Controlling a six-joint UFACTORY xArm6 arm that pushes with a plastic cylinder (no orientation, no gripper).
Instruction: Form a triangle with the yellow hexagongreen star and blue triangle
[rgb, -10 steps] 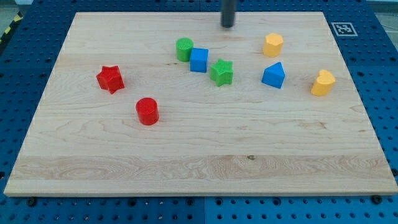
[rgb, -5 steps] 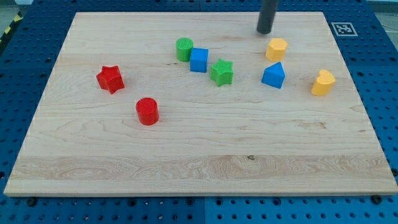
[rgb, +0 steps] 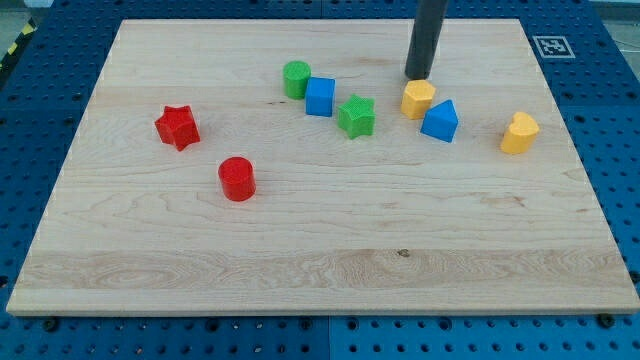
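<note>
The yellow hexagon (rgb: 417, 99) lies right of the board's centre, touching the blue triangle (rgb: 440, 121) at its lower right. The green star (rgb: 356, 116) lies to the left of the hexagon, a short gap away. My tip (rgb: 419, 76) stands just above the yellow hexagon, at its top edge and against it or nearly so.
A blue cube (rgb: 319, 96) and a green cylinder (rgb: 296, 79) sit left of the green star. A second yellow block (rgb: 519, 133) lies at the right. A red star (rgb: 177, 127) and a red cylinder (rgb: 237, 178) are at the left. The wooden board (rgb: 320, 270) ends near all sides.
My tip moved right along the board's top, then down to the yellow hexagon. The hexagon slid down and left, now touching the blue triangle. Other blocks have not moved.
</note>
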